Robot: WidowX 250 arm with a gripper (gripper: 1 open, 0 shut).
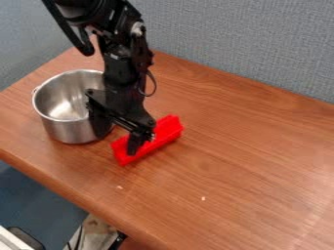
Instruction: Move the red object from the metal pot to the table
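Observation:
The red object lies flat on the table, just right of the metal pot, which looks empty inside. My gripper points straight down over the red object's lower left end. Its jaws stand wide, with one black finger by the pot's wall and the other in front of the red piece. The fingers hide part of that end, and I cannot tell whether they touch it.
The table's front edge runs diagonally along the lower left, with floor and some clutter below it. A grey-blue wall stands behind the table. The black arm rises up and to the left above the pot.

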